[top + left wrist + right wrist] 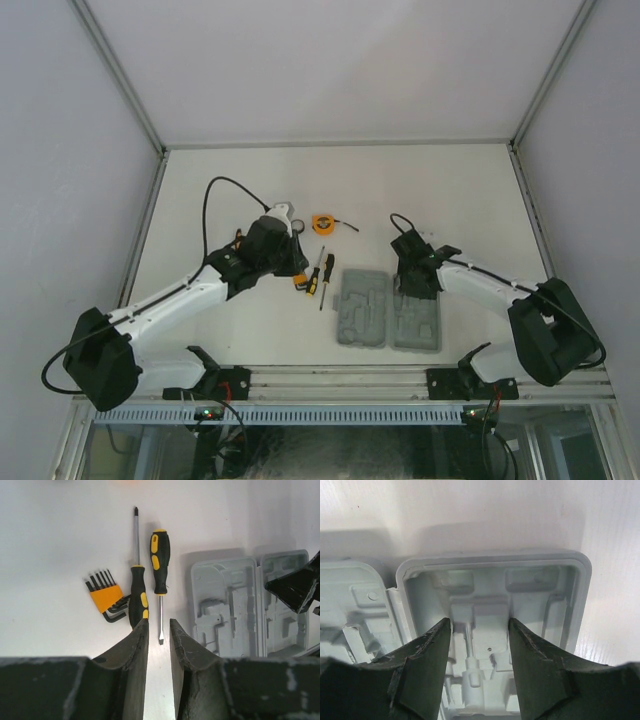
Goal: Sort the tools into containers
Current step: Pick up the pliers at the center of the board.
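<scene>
The grey tool case (363, 322) lies open in front of the arms, and its recesses show no tools. Two black-and-yellow screwdrivers (320, 275) lie side by side left of it, with the orange hex-key set (300, 284) beside them and the orange tape measure (321, 224) farther back. In the left wrist view, the hex-key set (106, 598), the cross-tip screwdriver (138, 595) and the flat-tip screwdriver (160, 562) lie just ahead of my left gripper (159, 624), which is narrowly open and empty. My right gripper (479, 622) is open and empty over the case's right half (535, 605). The pliers are hidden, and the ring lies beside the tape measure.
The right arm's wrist (297, 587) hangs over the case's right half. A black cable (215, 200) loops behind the left arm. White walls enclose the table on three sides; the rail (340, 380) runs along the near edge.
</scene>
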Tool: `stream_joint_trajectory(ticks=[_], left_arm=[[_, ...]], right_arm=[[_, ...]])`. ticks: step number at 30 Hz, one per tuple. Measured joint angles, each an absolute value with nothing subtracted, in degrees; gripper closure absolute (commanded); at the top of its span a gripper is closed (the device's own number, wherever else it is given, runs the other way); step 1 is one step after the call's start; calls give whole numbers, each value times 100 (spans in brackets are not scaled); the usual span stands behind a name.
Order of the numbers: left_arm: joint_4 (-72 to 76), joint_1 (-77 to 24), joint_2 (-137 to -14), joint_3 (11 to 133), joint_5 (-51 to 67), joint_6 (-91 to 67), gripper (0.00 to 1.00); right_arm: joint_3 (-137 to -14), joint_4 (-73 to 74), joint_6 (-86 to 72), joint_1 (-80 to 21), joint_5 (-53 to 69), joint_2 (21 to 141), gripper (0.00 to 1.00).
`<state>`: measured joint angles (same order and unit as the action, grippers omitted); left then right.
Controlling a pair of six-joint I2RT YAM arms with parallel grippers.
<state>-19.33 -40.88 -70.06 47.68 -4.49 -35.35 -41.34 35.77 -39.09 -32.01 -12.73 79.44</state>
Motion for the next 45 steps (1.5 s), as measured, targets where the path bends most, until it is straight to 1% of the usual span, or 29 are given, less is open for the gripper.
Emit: stream_joint_trajectory(ticks=[9,14,18,28,33,35,37,39,44,45], left_arm=[[-2053,-3741,-6851,4525,-462,-3535,76],[-2265,-3726,-6729,4462,-613,-3511,77],[-2405,-3688,-6604,4451,-749,-3474,77],[-2635,-3621,-6436,4318,-996,-3326,59],[-2714,-3618,-6390,4318,-1076,-3223,49],[-2722,-3618,-6348,4318,-1114,-3188,42],[-2731,-3618,-6296,4318,-1190,-3179,36],[-2749,-3616,-6248,4324,-1282,-3170,32],[-2897,-3529,-6237,4493,-1509,-3127,20],[-2952,-3479,-6237,4591,-1559,-3120,19]], right_arm=[[-4445,3566,-3498,-3201,-1326,8342,53],[-4912,3540,-3245,-3201,-1313,8844,54],[-5280,3441,-3081,-3201,-1291,9214,54],[-5892,3258,-2650,-3030,-1184,9773,53],[-5927,3214,-2534,-2941,-1037,9769,47],[-5920,3216,-2499,-2921,-987,9688,45],[-5881,3214,-2473,-2915,-956,9437,43],[-5819,3214,-2460,-2902,-934,9035,41],[-5583,3037,-2427,-2899,-829,7819,31],[-5529,3004,-2418,-2899,-816,7620,30]])
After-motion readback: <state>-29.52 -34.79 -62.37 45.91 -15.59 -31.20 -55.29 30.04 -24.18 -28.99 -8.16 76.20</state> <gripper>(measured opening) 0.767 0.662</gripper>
